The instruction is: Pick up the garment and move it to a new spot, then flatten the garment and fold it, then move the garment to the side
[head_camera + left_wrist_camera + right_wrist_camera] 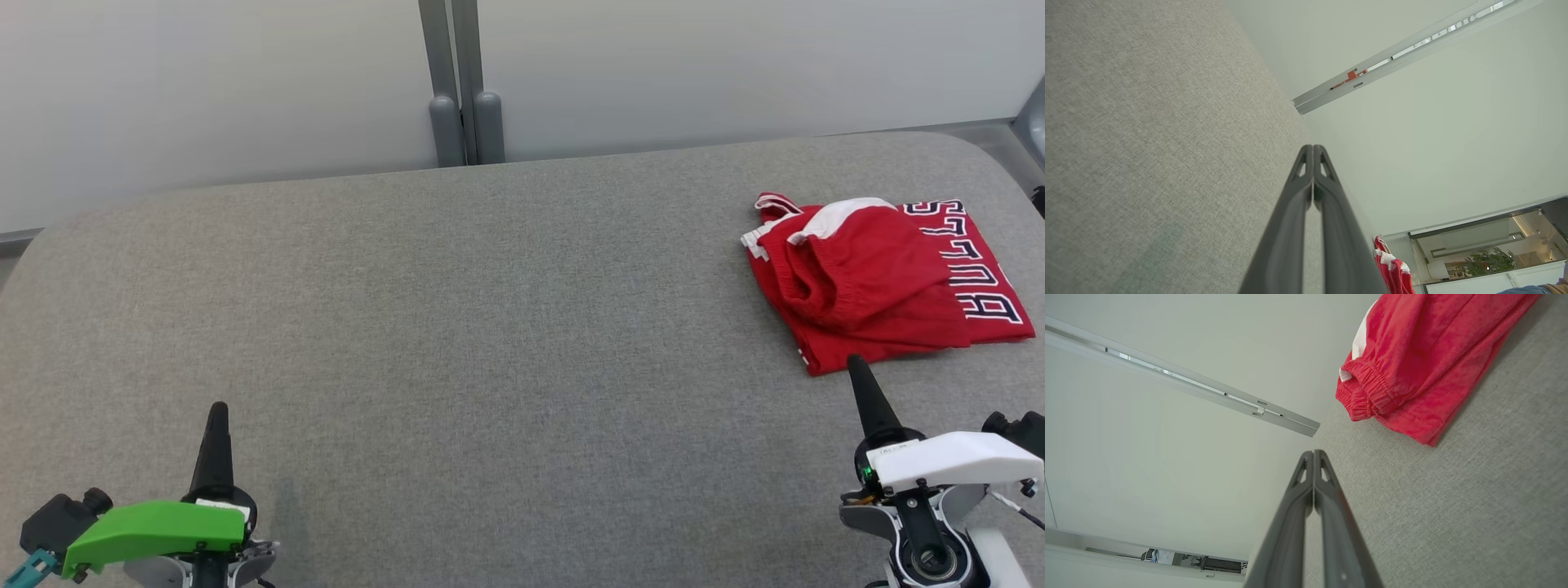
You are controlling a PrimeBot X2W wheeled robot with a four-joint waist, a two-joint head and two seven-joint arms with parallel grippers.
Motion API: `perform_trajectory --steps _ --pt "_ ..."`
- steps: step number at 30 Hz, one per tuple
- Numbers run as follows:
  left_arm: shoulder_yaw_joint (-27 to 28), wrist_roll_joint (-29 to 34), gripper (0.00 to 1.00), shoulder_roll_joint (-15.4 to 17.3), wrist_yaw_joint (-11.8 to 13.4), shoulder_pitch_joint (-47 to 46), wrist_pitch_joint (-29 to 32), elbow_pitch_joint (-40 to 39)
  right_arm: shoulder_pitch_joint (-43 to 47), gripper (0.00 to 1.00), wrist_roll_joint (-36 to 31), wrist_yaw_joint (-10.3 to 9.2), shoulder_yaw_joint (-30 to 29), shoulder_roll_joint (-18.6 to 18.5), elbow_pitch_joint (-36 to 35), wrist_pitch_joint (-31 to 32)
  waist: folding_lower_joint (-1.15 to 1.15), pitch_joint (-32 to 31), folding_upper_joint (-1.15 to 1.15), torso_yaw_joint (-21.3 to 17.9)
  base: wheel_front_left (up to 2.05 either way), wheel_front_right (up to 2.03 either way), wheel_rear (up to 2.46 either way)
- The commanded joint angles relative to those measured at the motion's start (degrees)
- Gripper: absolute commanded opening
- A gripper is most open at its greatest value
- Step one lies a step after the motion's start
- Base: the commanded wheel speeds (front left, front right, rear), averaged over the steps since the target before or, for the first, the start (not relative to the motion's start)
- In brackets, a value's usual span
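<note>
Both pairs of fingers are pressed together (holding nothing): left gripper [219, 410] and right gripper [855, 364] hover near the front corners of the grey tabletop [490, 327]; the folded red garment [873, 278] lies by its right edge.

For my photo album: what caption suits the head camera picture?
A red garment lies far right on the grey table; left claw and right claw rest shut, empty.

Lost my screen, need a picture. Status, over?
Left hand and right hand both shut, empty. Red garment rumpled at table far right, just ahead of right hand, not touching. Nothing between them.
</note>
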Motion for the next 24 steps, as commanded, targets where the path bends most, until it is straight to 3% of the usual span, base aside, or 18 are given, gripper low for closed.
perform_trajectory --steps 1,24 --pt "0.29 -1.87 0.00 0.19 -0.20 -1.66 0.35 -0.72 -1.23 0.00 1.56 -0.02 -0.40 0.09 -0.25 0.44 0.00 -0.01 0.00 0.03 0.00 0.00 0.00" --pt "1.07 -13.28 0.00 -0.07 -0.27 -2.36 3.41 -0.70 -1.31 0.00 11.99 -0.02 -2.12 1.29 0.18 3.60 0.00 -0.21 0.00 0.52 0.00 0.00 0.00"
